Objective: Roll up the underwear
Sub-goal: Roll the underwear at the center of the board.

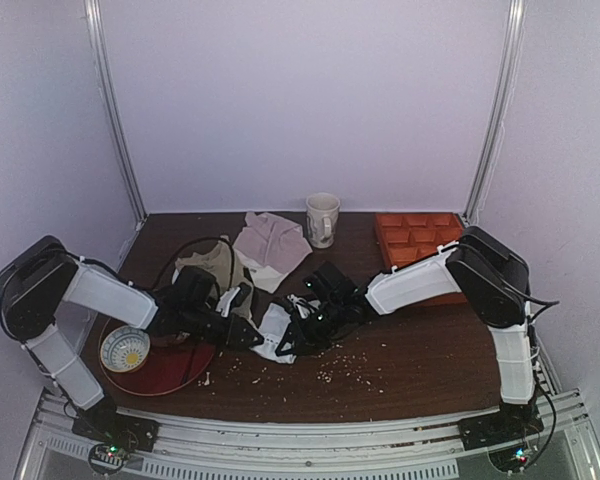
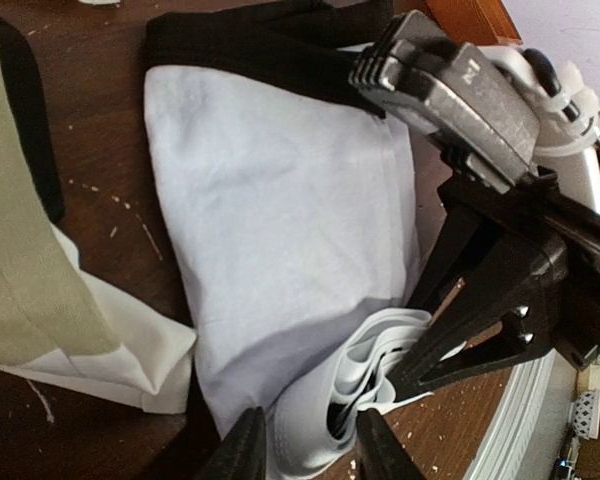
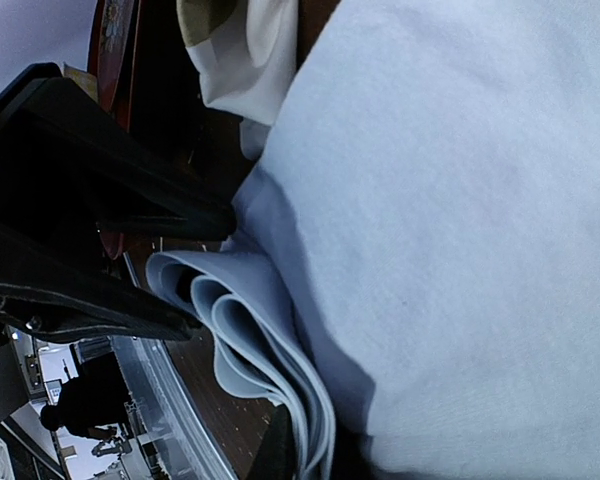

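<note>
The underwear [image 1: 276,322] is a white bundle with a black hem, lying at the table's middle between both grippers. In the left wrist view the underwear [image 2: 280,200] lies flat with its near end curled into a roll. My left gripper [image 2: 312,455] has a finger on each side of that roll and is closed on it. My right gripper [image 2: 460,320] comes in from the right and pinches the roll's layered edge. In the right wrist view the underwear [image 3: 460,200] fills the frame, and my right gripper [image 3: 315,450] is shut on the folded layers. The waistband lettering is hidden.
An olive-beige garment [image 1: 215,265] lies just left of the underwear, over a white cloth [image 2: 110,340]. Behind are a pale pinkish cloth [image 1: 270,245], a mug [image 1: 322,218] and an orange tray [image 1: 418,238]. A red plate [image 1: 175,368] with a bowl [image 1: 125,348] sits front left. Crumbs [image 1: 340,368] lie in front.
</note>
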